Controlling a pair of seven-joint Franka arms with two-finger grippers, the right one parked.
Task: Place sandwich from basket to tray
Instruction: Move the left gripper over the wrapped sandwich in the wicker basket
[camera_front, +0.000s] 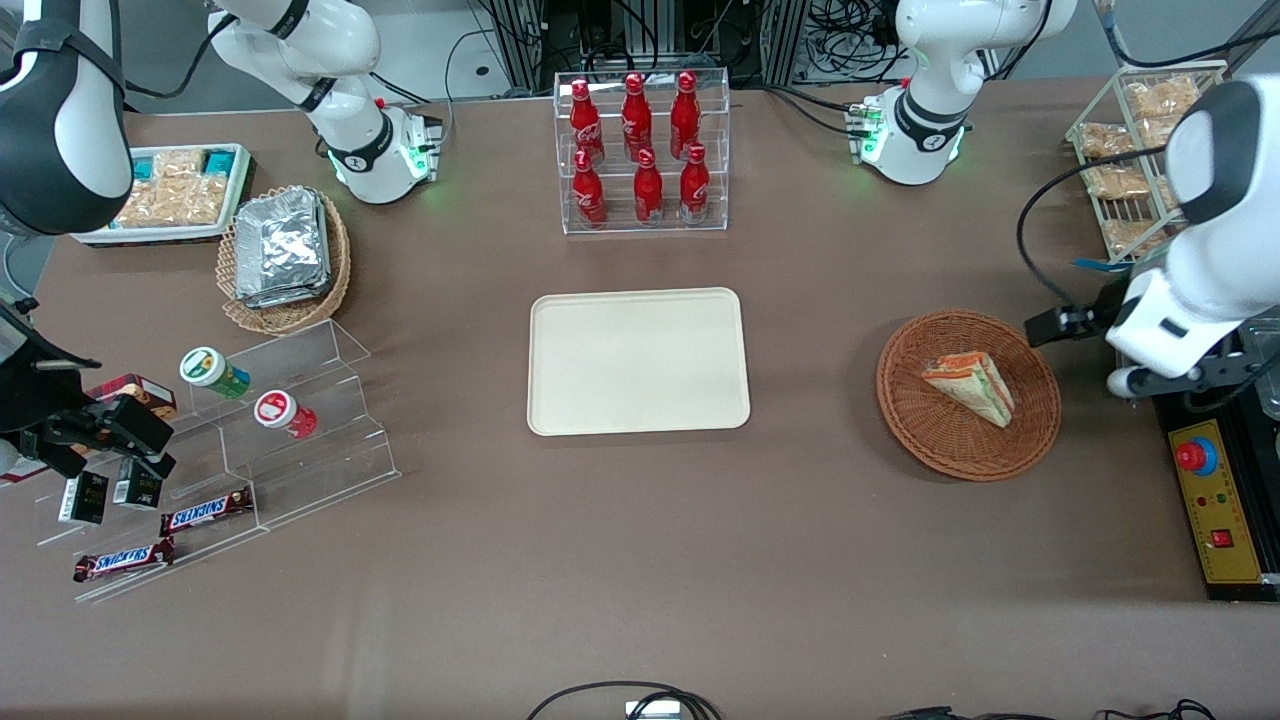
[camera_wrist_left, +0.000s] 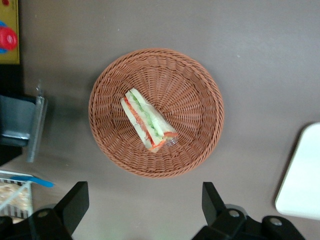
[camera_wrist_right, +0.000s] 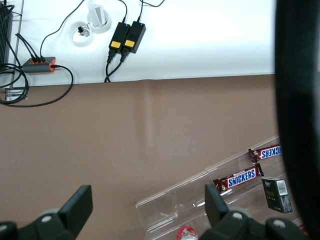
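The triangular, clear-wrapped sandwich (camera_front: 970, 386) lies on its side in the round reddish-brown woven wicker basket (camera_front: 930, 440), white bread edged with orange and green filling. At the basket's nine o'clock in the front view, well apart, sits the smooth cream-beige tray (camera_front: 638, 361) with rounded corners. The left gripper (camera_wrist_left: 145, 200) hangs above the basket, jaws spread wide, pinching nothing. A clear acrylic rack of red cola bottles (camera_front: 641, 150) stands at the tray's twelve o'clock.

Gripper (camera_wrist_left: 145, 210) high above basket (camera_wrist_left: 200, 145), fingers wide apart. Sandwich (camera_wrist_left: 148, 120) alone inside, nothing over it. Open table between basket and tray (camera_front: 560, 400).
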